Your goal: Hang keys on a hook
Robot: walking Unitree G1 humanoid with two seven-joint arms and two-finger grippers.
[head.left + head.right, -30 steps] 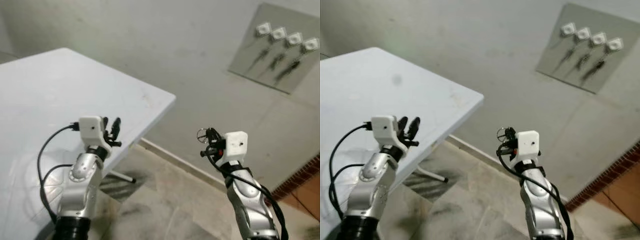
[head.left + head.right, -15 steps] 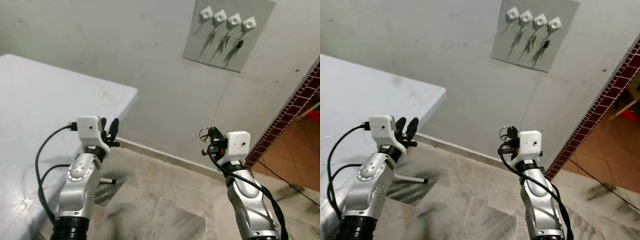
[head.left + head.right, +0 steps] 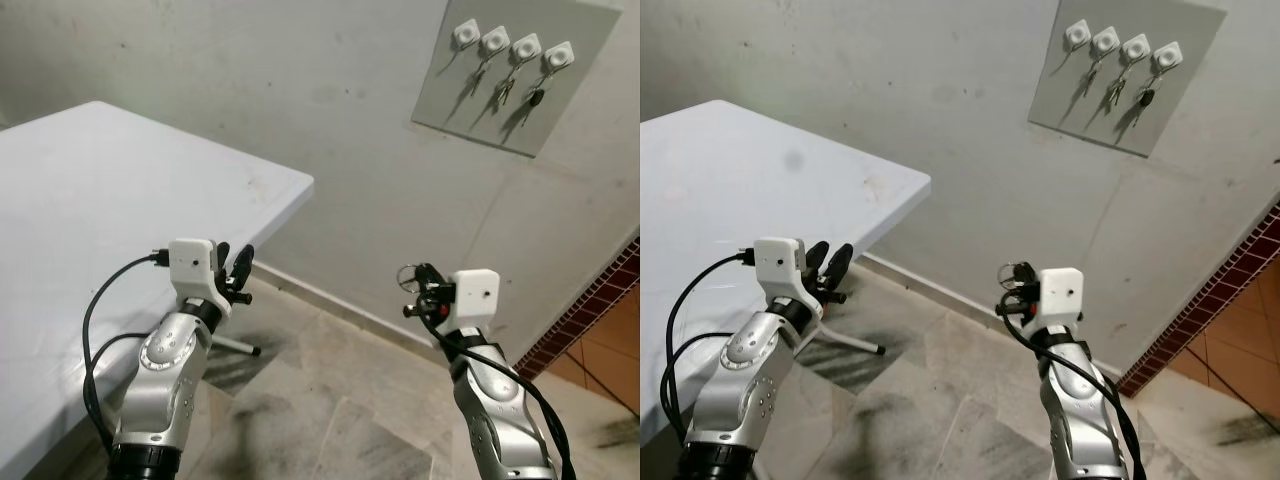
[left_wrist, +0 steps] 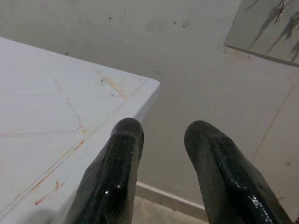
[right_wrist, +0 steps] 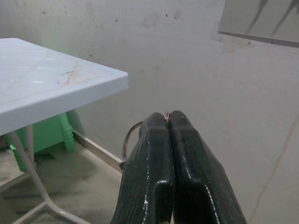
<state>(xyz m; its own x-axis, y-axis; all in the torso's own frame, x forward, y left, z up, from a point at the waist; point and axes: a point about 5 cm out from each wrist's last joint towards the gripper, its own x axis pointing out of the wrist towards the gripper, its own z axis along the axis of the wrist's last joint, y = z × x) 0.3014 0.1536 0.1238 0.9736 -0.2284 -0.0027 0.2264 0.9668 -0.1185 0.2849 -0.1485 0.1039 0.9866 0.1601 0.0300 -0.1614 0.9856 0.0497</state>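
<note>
My right gripper (image 3: 420, 290) is shut on a key ring (image 3: 406, 275); the thin wire ring (image 5: 129, 137) pokes out beside its pressed fingers (image 5: 156, 154). It is held up at mid height, well below and short of the wall. High on the wall hangs a grey board (image 3: 525, 75) with several white hooks (image 3: 495, 41), some carrying keys (image 3: 533, 98). My left gripper (image 3: 235, 270) is open, raised beside the table corner, nothing between its fingers (image 4: 124, 154).
A white table (image 3: 90, 210) fills the left, its corner (image 3: 305, 185) near my left gripper, with metal legs (image 3: 240, 345) below. A green stool (image 5: 44, 135) stands under it. Marble floor (image 3: 340, 400) lies ahead; a red brick edge (image 3: 600, 300) runs at the right.
The camera has swung, so the board and table sit differently in the picture. Both arms hold the same raised poses, and the right gripper still pinches the key ring.
</note>
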